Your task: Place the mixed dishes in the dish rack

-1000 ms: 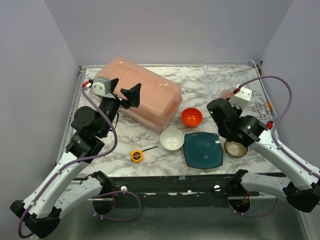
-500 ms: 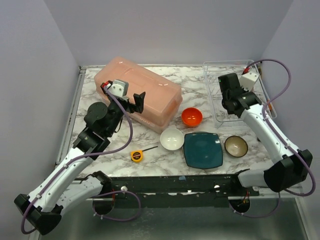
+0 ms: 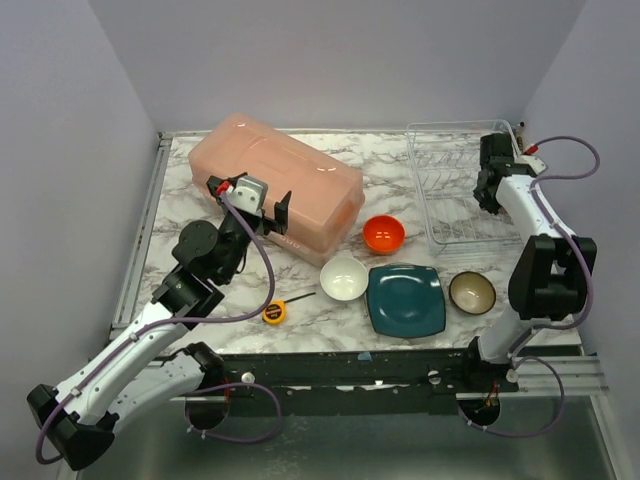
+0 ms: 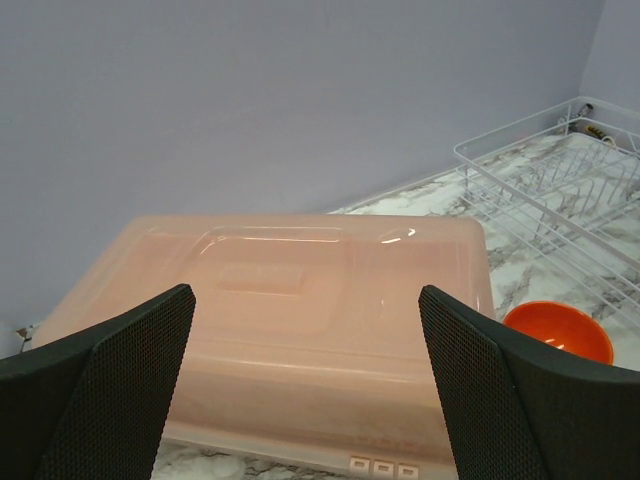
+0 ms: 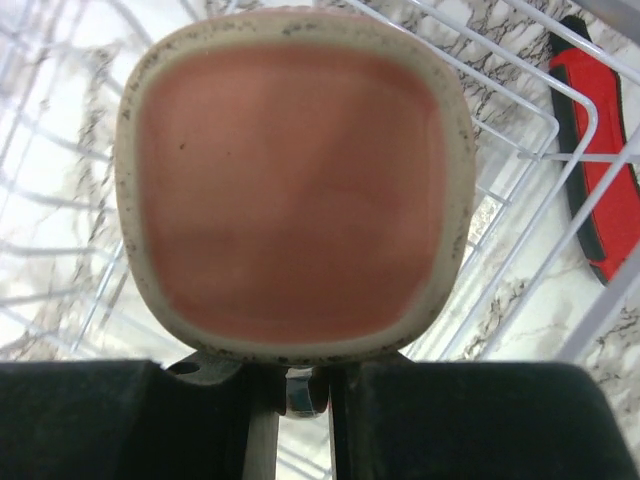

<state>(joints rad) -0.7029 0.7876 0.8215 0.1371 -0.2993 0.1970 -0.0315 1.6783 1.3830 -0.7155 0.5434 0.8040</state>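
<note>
Overhead, the right arm reaches to the far right side of the counter (image 3: 380, 160), above the dish rack (image 3: 455, 170). Its wrist view shows the right end effector (image 5: 300, 375) with its 2 fingers drawn narrow, pinching the edge of the pinkish mug (image 5: 295, 190). The mug hangs over the rack's white wires. The rounded-square pink face with a speckled pale rim is turned to the camera; whether that is its mouth or its base cannot be told. A red-handled tool (image 5: 600, 150) lies on the marble just outside the rack wall.

The left end effector (image 4: 303, 300) stands wide and holds nothing. It hovers at the near side of the pink tub (image 3: 280, 185), pointing across the tub's lid.

4 dishes sit on the counter outside the rack:
- The orange bowl (image 3: 383, 233) is just right of the tub.
- The white bowl (image 3: 343, 278) sits nearer the arms.
- The teal square plate (image 3: 405, 300) lies just beside the white bowl.
- The dark bowl with a tan inside (image 3: 471, 292) sits to the right of the plate, in front of the rack.

A yellow tape measure (image 3: 273, 311) lies left of the white bowl.
</note>
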